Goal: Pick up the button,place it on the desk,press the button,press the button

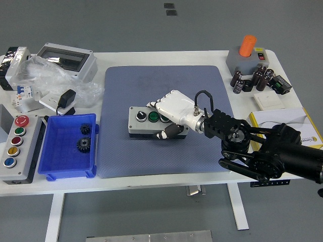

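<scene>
Right robot hand clasps right end of grey button box, fingers over top, thumb under front edge. Button box lies near centre of blue mat on desk, just right of blue bin.

Button box right end hidden — under the robot hand, arm cut off at right edge

Single high head view, looking forward and down, most of white table in frame, floor beyond, moderately distant.
</scene>
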Robot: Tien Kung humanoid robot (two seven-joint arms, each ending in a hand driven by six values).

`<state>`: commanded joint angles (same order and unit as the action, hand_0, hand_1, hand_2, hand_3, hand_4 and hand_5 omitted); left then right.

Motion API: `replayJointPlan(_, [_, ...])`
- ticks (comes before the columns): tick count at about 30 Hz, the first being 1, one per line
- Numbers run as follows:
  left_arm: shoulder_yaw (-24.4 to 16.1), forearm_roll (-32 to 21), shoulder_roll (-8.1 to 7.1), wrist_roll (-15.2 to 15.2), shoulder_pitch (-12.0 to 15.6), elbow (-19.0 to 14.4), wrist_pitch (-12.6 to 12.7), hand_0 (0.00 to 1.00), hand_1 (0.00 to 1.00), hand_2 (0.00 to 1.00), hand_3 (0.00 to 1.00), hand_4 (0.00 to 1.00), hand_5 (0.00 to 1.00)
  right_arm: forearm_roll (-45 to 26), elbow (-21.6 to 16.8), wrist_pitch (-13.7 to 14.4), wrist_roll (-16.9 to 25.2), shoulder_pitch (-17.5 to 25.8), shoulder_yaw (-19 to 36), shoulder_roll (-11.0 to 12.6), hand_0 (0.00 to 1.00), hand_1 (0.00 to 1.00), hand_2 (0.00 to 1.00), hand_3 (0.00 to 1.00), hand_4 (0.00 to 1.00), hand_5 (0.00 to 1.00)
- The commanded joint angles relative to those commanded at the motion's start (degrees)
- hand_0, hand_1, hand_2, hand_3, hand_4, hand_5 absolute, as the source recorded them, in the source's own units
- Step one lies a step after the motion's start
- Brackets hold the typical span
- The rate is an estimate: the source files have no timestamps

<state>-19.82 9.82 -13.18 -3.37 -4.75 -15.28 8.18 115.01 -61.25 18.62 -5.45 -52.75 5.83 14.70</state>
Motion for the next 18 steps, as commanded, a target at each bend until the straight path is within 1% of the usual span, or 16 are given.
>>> replayJointPlan(1, [0.0, 0.0, 0.00, 0.0, 0.0, 0.0, 0.0, 0.631, 0.607, 0.571, 0.560, 0.454, 0.050, -0.1, 0.0, -0.1, 0.1, 0.0, 0.0, 0.0, 0.507, 0.515, 0.377, 0.422, 0.236, 0.002])
replayJointPlan(6, [0.3, -0.2, 0.02, 0.1, 0.0, 0.0, 0.0, 0.631, 0.607, 0.571, 0.560, 0.454, 0.050, -0.6, -0.4, -1.8, -0.3, 0.2, 0.5, 0.1, 0.507, 0.515, 0.377, 0.422, 0.236, 0.002])
replayJointPlan(7, [0.2, -0.2, 0.02, 0.1, 0.1, 0.0, 0.0, 0.630, 0.605, 0.570, 0.558, 0.450, 0.050, -0.7, -0.6, -2.3, -0.5, 0.2, 0.7, 0.1, 0.535, 0.568, 0.525, 0.418, 0.250, 0.002])
replayJointPlan(12, [0.2, -0.2, 0.00, 0.2, 0.1, 0.0, 0.1, 0.630, 0.605, 0.570, 0.558, 0.450, 0.050, -1.3, -1.2, -5.4, -1.8, 0.2, 1.6, 0.1, 0.535, 0.568, 0.525, 0.418, 0.250, 0.002])
replayJointPlan(13, [0.2, -0.2, 0.00, 0.2, 0.1, 0.0, 0.1, 0.630, 0.606, 0.570, 0.558, 0.448, 0.047, -1.4, -1.2, -5.8, -2.0, 0.2, 1.7, 0.1, 0.600, 0.625, 0.675, 0.675, 0.598, 0.042])
replayJointPlan(18, [0.2, -0.2, 0.01, 0.3, 0.1, 0.0, 0.1, 0.630, 0.606, 0.570, 0.558, 0.448, 0.047, -1.3, -1.6, -7.1, -2.8, 0.3, 2.0, 0.3, 0.600, 0.625, 0.675, 0.675, 0.598, 0.042])
